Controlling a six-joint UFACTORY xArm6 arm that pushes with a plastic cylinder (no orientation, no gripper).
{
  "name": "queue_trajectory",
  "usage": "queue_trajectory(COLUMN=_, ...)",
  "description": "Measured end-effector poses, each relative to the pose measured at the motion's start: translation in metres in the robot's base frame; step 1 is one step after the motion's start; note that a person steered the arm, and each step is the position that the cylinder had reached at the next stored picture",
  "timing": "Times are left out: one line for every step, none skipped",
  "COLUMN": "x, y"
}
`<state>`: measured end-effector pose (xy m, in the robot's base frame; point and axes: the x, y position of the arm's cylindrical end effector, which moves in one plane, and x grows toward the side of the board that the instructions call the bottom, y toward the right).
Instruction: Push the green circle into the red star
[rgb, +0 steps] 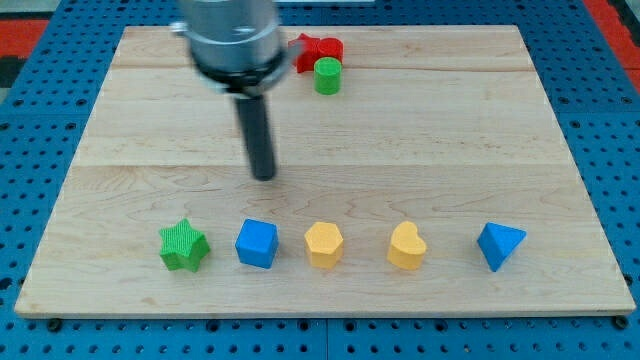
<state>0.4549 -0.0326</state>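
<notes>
The green circle (327, 75) sits near the view's top of the wooden surface (500, 130), touching or all but touching the red star (315, 50), which lies just above it and slightly to the view's left; the task looks close to done, if not done already. My tip (264, 177) is moving well apart from both, lower down and to the view's left, near the middle of the surface. There is no claw here, only the bare rod, so nothing is open or closed and nothing is held. The risk from here is overdoing it, I judge: a further push coming in off-centre could roll the round green block around the star's points and away from it, or shove both toward the top edge, which is close behind the star. Along the view's bottom, a green star (183, 246), blue cube (256, 243), yellow hexagon (324, 244), yellow heart (406, 246) and blue triangle (499, 245) stand in a row; a careless sweep downward would scatter them.
</notes>
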Motion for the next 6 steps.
queue_trajectory(x=-0.032, y=0.073)
queue_trajectory(x=-0.106, y=0.126)
queue_trajectory(x=-0.184, y=0.134)
queue_trajectory(x=-0.169, y=0.061)
queue_trajectory(x=-0.117, y=0.020)
queue_trajectory(x=-0.113, y=-0.016)
